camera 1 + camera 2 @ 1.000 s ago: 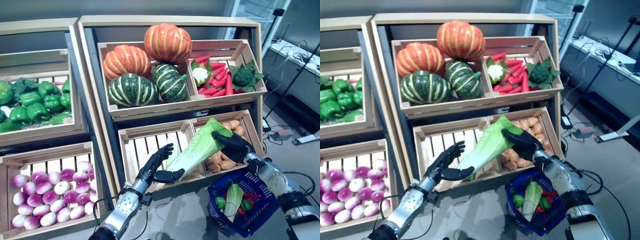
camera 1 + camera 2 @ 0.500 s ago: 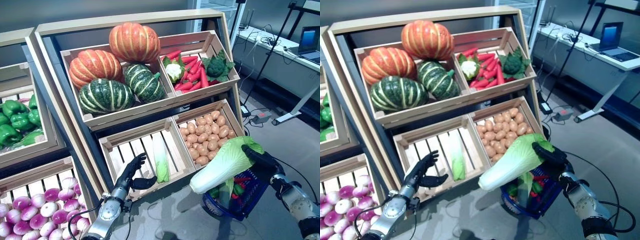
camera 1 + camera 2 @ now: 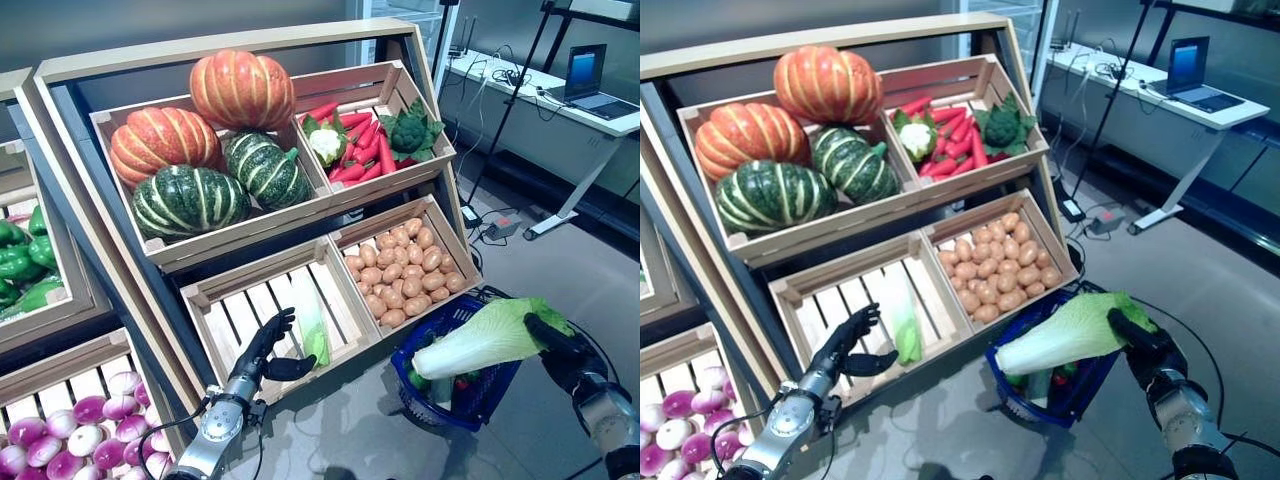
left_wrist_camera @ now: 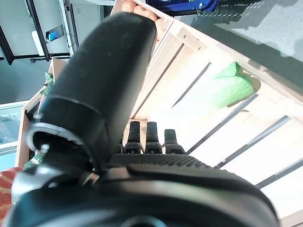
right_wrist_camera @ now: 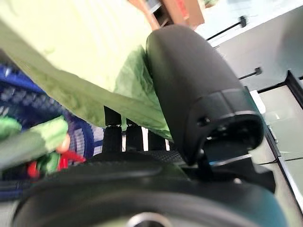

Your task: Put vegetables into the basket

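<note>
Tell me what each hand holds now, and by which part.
The right hand holds the large pale-green napa cabbage by its leafy end, above the blue basket. The left hand holds nothing.

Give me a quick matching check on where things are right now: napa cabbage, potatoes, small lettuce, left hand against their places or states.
Things:
1. napa cabbage
2. potatoes
3. small lettuce
4. left hand

Places or states:
A. lies alone in the lower slatted crate
B. open, empty, at that crate's front edge
C. held by the right hand above the blue basket
D. fill the lower crate next to the basket

Pairs: 1-C, 2-D, 3-A, 4-B
</note>
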Robot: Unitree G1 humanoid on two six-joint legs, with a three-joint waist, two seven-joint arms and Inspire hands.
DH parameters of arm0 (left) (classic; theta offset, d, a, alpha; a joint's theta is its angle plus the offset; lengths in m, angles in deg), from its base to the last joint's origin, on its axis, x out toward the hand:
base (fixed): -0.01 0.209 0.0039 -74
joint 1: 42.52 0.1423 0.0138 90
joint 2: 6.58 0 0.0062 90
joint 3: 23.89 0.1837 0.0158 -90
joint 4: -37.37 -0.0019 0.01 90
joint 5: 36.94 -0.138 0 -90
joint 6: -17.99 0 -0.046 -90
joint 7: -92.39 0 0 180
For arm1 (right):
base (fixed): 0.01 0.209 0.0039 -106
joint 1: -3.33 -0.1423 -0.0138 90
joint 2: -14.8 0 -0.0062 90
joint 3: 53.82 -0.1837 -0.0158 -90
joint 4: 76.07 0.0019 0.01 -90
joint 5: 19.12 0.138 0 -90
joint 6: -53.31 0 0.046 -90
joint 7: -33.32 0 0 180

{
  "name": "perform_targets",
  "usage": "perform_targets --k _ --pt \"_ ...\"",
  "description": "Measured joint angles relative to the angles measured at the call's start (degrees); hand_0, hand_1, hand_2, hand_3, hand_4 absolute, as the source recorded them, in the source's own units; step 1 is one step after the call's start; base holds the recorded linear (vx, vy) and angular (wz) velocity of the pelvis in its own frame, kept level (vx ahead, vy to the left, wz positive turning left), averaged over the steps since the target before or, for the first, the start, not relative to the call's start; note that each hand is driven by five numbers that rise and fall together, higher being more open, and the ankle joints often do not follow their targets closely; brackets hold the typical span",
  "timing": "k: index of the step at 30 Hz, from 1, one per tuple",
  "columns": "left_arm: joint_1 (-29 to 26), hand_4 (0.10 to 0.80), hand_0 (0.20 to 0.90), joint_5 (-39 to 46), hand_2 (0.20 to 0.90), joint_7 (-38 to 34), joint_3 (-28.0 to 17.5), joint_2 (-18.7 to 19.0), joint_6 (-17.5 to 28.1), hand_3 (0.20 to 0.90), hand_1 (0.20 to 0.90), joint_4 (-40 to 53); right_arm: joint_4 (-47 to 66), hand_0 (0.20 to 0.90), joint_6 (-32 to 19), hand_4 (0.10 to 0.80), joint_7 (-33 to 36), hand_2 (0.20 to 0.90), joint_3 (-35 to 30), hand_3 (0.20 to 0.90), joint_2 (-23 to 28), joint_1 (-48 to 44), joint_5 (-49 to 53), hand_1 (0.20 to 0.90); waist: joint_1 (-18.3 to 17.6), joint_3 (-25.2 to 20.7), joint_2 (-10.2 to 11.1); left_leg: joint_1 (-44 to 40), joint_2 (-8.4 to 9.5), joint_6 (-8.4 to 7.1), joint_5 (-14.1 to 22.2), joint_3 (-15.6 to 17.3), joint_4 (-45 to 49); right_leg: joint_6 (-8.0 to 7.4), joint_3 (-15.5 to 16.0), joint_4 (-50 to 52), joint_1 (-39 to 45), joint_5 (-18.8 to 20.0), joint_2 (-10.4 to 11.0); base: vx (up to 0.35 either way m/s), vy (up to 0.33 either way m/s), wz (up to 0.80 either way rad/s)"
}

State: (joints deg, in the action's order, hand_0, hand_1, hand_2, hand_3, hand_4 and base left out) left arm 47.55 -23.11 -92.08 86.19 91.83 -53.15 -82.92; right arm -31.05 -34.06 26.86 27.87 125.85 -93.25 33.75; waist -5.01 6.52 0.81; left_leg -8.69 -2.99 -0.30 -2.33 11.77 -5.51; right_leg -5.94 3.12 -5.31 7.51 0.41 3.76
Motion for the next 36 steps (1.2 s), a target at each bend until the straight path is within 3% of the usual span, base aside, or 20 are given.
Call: perform_targets --k 7,11,15,17,22,28,30,32,33,34,36 --pt "-0.2 0.800 0.900 3.7 0.900 -0.1 2.2 1.3 -1.1 0.900 0.900 2.2 -3.6 0.300 -4.1 0.400 12.7 0.300 0.4 0.300 0.5 -4.3 -12.5 0.300 1.4 2.1 -0.6 1.7 -0.07 -0.03 -0.1 1.0 0.4 -0.08 0.2 0.7 -2.6 0.5 0.2 -0.050 -0.108 -0.08" --pt "-2.5 0.800 0.900 6.2 0.900 -1.0 2.4 1.7 -1.1 0.900 0.900 3.8 -4.3 0.300 -4.4 0.400 16.7 0.300 0.5 0.300 3.2 -8.4 -15.9 0.300 1.5 6.4 -1.8 5.7 0.04 0.25 -0.4 0.9 2.3 0.03 0.7 2.8 -7.0 0.8 0.5 -0.193 -0.057 -0.04" --pt "-9.9 0.800 0.900 7.7 0.900 -4.3 2.7 2.6 -0.7 0.900 0.900 5.8 -5.8 0.300 -4.7 0.400 19.5 0.300 0.8 0.300 7.9 -17.1 -16.6 0.300 1.7 14.5 -3.9 13.2 0.07 0.79 0.0 0.0 8.2 0.52 4.3 9.5 -14.7 0.5 1.9 -0.138 -0.028 -0.01" --pt "-12.6 0.800 0.900 8.3 0.900 -7.0 2.7 2.9 0.4 0.900 0.900 7.2 -8.9 0.300 -4.9 0.400 21.0 0.300 1.1 0.300 8.1 -23.1 -16.9 0.300 3.0 18.5 -4.5 15.5 -0.32 0.42 2.0 -0.3 12.1 1.81 7.0 15.0 -18.6 -1.4 3.0 0.020 0.016 -0.31" --pt "-12.7 0.800 0.900 8.3 0.900 -13.4 3.3 3.5 2.4 0.900 0.900 10.6 -12.4 0.300 -4.9 0.400 21.2 0.300 7.4 0.300 8.5 -31.8 -18.9 0.300 5.3 21.3 -5.8 19.7 -1.05 0.41 5.1 3.3 18.9 2.56 9.5 22.9 -25.4 -3.5 5.5 -0.056 0.012 -0.45" --pt "-13.3 0.800 0.900 9.2 0.900 -16.3 3.6 3.4 3.4 0.900 0.900 11.3 -13.9 0.300 -4.9 0.400 21.2 0.300 9.9 0.300 8.9 -35.6 -19.0 0.300 5.8 22.8 -6.7 23.9 -3.00 -0.05 10.2 4.1 29.1 4.02 9.6 32.1 -30.4 -7.3 6.3 0.065 0.001 -0.20" --pt "-12.8 0.800 0.900 9.9 0.900 -16.3 3.6 3.4 3.4 0.900 0.900 11.3 -14.0 0.300 -4.9 0.400 21.2 0.300 10.2 0.300 9.0 -35.6 -19.1 0.300 6.1 22.9 -6.8 24.1 -3.12 -0.85 11.0 2.3 31.9 4.62 8.5 33.9 -30.6 -8.6 6.0 0.016 0.058 -0.20" --pt "-11.8 0.800 0.900 11.2 0.900 -16.3 4.4 2.8 3.7 0.900 0.900 11.4 -13.9 0.300 -4.9 0.400 21.1 0.300 11.6 0.300 10.2 -35.6 -19.3 0.300 6.5 23.3 -7.8 29.4 -2.34 -3.76 9.0 -5.8 45.1 5.06 7.4 34.7 -29.3 -9.2 5.9 0.034 0.194 -0.27" --pt "-10.7 0.800 0.900 11.3 0.900 -16.4 4.4 2.1 4.7 0.900 0.900 11.2 -13.9 0.300 -5.0 0.400 21.3 0.300 11.7 0.300 10.2 -35.6 -19.9 0.300 6.5 23.6 -7.6 31.4 -1.07 -4.22 9.3 -8.8 47.1 5.03 6.3 34.2 -28.8 -9.0 5.8 -0.062 0.176 -0.26" --pt "-10.2 0.800 0.900 11.3 0.900 -16.4 4.4 1.7 5.3 0.900 0.900 11.2 -13.7 0.300 -5.1 0.400 21.4 0.300 11.9 0.300 10.2 -35.6 -20.3 0.300 6.7 23.7 -7.4 31.2 0.22 -4.42 9.2 -9.5 44.3 5.01 5.7 34.1 -28.8 -8.8 6.2 -0.065 0.191 -0.34" --pt "-9.8 0.800 0.900 11.3 0.900 -17.1 4.9 0.2 8.1 0.900 0.900 11.4 -13.7 0.300 -5.5 0.400 22.1 0.300 14.3 0.300 10.8 -37.7 -21.0 0.300 7.1 23.6 -8.6 31.4 2.06 -4.55 8.2 -11.5 28.5 4.70 4.9 30.8 -30.0 -7.1 5.5 -0.019 0.168 -0.57"
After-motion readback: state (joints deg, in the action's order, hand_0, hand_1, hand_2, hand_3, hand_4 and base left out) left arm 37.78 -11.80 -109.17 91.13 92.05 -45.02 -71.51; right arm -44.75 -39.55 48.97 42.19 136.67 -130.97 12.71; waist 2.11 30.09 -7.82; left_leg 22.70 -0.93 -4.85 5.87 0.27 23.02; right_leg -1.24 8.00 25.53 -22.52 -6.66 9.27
